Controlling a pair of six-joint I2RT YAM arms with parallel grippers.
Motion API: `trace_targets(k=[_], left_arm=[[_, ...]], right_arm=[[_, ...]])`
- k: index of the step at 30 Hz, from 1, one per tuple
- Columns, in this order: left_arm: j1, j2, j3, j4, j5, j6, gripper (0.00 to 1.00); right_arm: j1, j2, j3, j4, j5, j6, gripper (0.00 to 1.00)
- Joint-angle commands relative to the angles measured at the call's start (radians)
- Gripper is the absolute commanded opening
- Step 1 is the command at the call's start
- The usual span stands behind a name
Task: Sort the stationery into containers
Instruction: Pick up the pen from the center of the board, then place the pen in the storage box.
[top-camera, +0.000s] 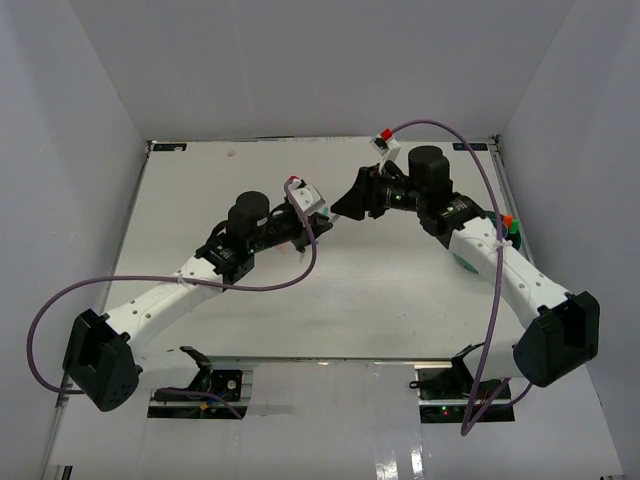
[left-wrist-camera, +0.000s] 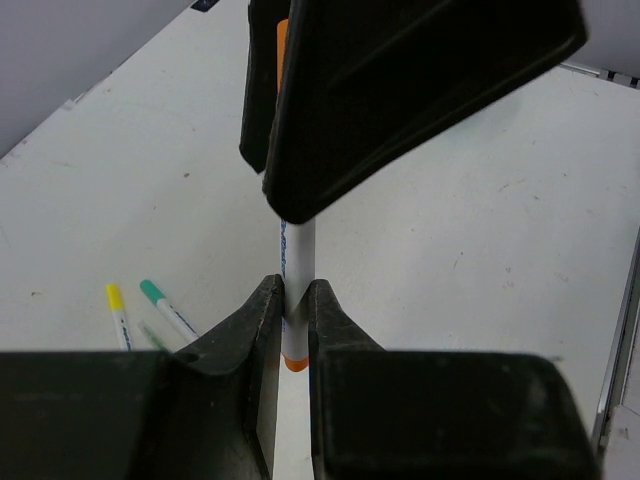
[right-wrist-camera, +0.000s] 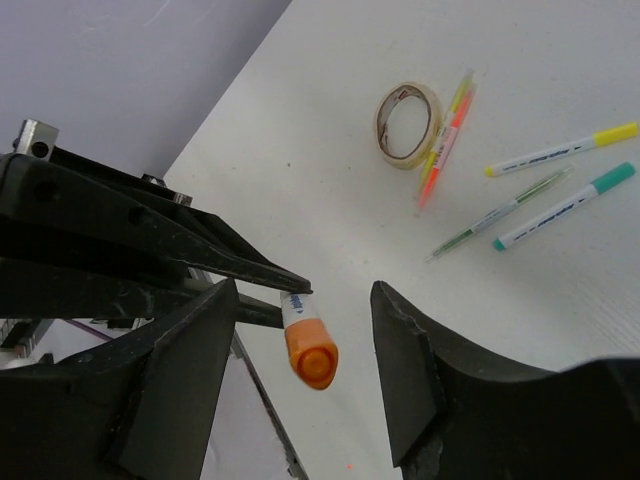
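Note:
My left gripper (left-wrist-camera: 295, 290) is shut on a white pen with orange ends (left-wrist-camera: 297, 262) and holds it above the table. My right gripper (right-wrist-camera: 305, 296) is open, with its fingers on either side of the pen's orange cap (right-wrist-camera: 312, 357) and not touching it. In the top view the two grippers meet tip to tip, the left one (top-camera: 322, 222) and the right one (top-camera: 342, 207), above the middle of the table. The teal container (top-camera: 464, 264) is mostly hidden under my right arm, with orange and green caps (top-camera: 510, 226) beside it.
On the table lie a roll of tape (right-wrist-camera: 408, 123), orange and yellow highlighters (right-wrist-camera: 445, 140), a yellow-capped pen (right-wrist-camera: 560, 150), a thin green pen (right-wrist-camera: 500, 213) and a teal-capped pen (right-wrist-camera: 565, 205). The yellow-capped pen (left-wrist-camera: 118, 310) and the teal-capped pen (left-wrist-camera: 165, 308) also show in the left wrist view.

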Motion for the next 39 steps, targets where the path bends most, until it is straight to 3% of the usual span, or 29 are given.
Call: trace_targets(k=[1, 8, 11, 14, 15, 19, 28, 33, 39], left_arm=[[-0.006, -0.051, -0.012, 0.035, 0.02, -0.001, 0.0], [-0.006, -0.063, -0.026, 0.038, 0.029, -0.003, 0.0], [-0.006, -0.062, -0.029, 0.038, 0.033, -0.007, 0.02], [-0.006, -0.057, -0.031, 0.038, 0.02, -0.021, 0.26], [-0.006, -0.054, -0.031, 0.038, 0.011, -0.027, 0.5], [-0.005, -0.05, -0.038, 0.055, -0.073, -0.106, 0.98], [0.002, 0.036, 0.034, -0.051, -0.326, -0.24, 0.98], [0.009, 0.061, 0.052, -0.08, -0.345, -0.257, 0.98], [0.009, 0.056, 0.045, -0.077, -0.372, -0.254, 0.98]], right_arm=[[0.032, 0.01, 0.036, 0.041, 0.022, 0.004, 0.61], [0.041, -0.021, -0.001, 0.07, 0.054, -0.006, 0.19], [0.039, -0.036, -0.016, 0.07, 0.08, -0.016, 0.1], [0.039, -0.061, -0.028, 0.042, 0.145, -0.047, 0.08], [0.038, -0.081, -0.036, 0.016, 0.177, -0.059, 0.08], [0.029, -0.167, -0.109, -0.036, 0.385, -0.119, 0.08], [-0.1, -0.432, -0.387, -0.041, 1.028, -0.17, 0.08], [-0.217, -0.5, -0.442, -0.032, 1.148, -0.162, 0.08], [-0.332, -0.489, -0.49, 0.03, 1.14, -0.144, 0.08]])
